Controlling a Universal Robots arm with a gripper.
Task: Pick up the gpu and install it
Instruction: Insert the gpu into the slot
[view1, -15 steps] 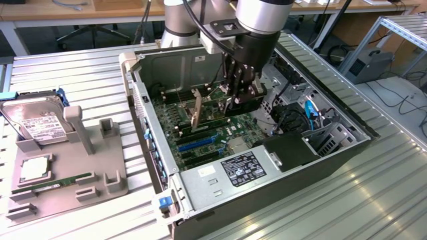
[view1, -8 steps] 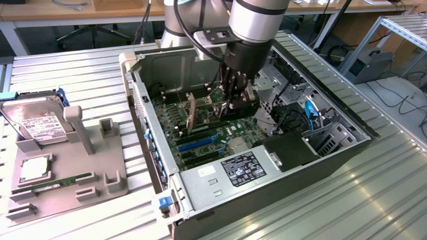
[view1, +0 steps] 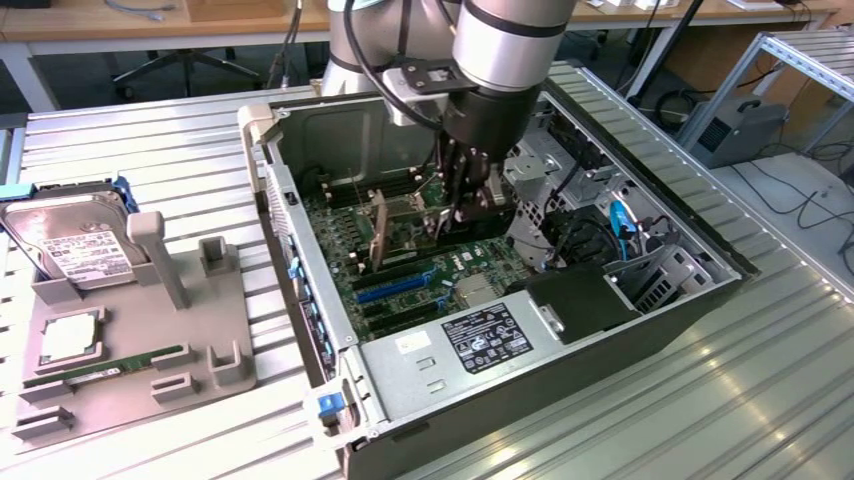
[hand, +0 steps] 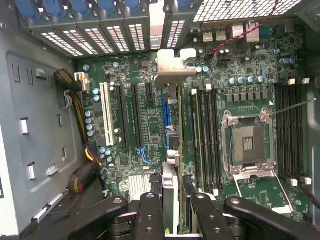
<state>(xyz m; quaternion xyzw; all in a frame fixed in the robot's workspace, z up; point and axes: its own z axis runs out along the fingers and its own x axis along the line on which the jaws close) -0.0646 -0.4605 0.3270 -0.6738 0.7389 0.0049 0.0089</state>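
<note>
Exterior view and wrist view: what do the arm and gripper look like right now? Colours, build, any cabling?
The arm is a thick silver-grey tube with a black band. A silver-grey box is mounted at the wrist, with black cables running beside it. The gripper is dark, with slim fingers; the wrist view shows black fingers studded with round screw heads.

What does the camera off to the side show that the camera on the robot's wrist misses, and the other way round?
Only the exterior view shows the grey tray beside the computer case, holding a hard drive and a green memory stick. Only the wrist view shows the empty processor socket and the white slot from above. Both show the gripper inside the case, closed on the gpu, which stands on edge over the green board.
</note>
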